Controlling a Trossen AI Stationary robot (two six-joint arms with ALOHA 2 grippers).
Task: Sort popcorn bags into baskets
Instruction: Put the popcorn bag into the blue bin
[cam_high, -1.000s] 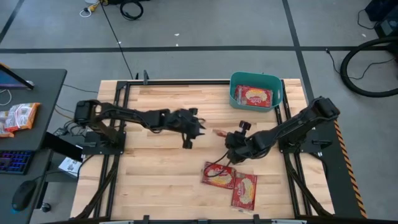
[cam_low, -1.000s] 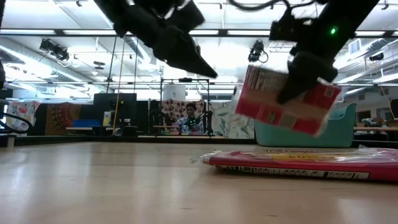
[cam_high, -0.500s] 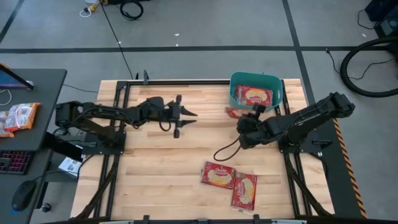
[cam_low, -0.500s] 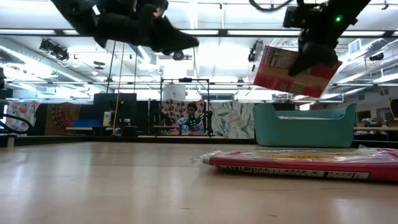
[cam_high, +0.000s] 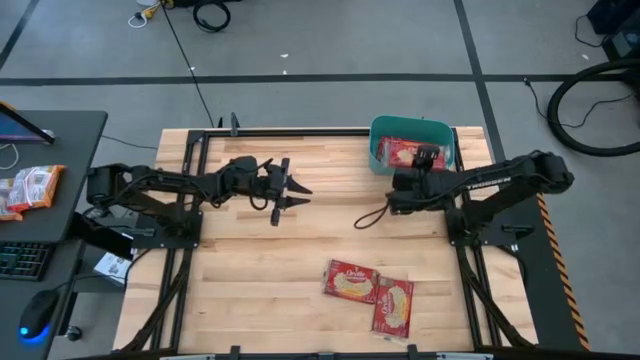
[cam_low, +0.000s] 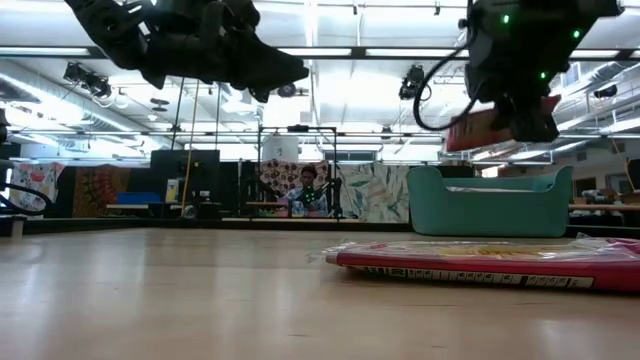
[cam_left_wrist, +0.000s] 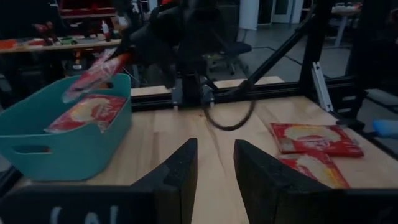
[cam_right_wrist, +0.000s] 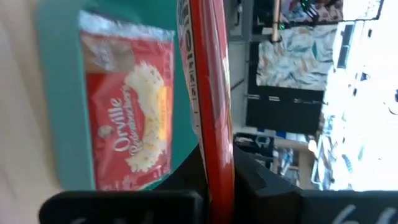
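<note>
The teal basket (cam_high: 443, 140) stands at the table's far right with one popcorn bag (cam_right_wrist: 127, 124) lying flat in it. My right gripper (cam_high: 427, 157) hovers over the basket, shut on another red popcorn bag (cam_low: 478, 130). Two more bags (cam_high: 352, 281) (cam_high: 393, 305) lie flat on the wood near the front edge. My left gripper (cam_left_wrist: 214, 168) hangs above the table's middle left, open, with nothing between its fingers, pointing level toward the basket. My right gripper pinches the popcorn bag by its near end (cam_right_wrist: 214, 163) between its two fingers, which lie on the bag's two flat faces. The fingers slant down from the table's near side. The bag juts out beyond the fingers, lifted clear above the basket's opening.
A loop of black cable (cam_high: 370, 218) hangs from the right arm over the table's middle. Black frame rails (cam_high: 195, 180) run along the left and right edges. Bare wood lies between the left gripper and the two loose bags.
My right gripper has risen and carried its bag from the table's middle toward the far right, over the basket, rolling so the bag went from hanging upright to jutting out nearly flat. My left gripper has drawn back toward the table's left and tipped up to level.
</note>
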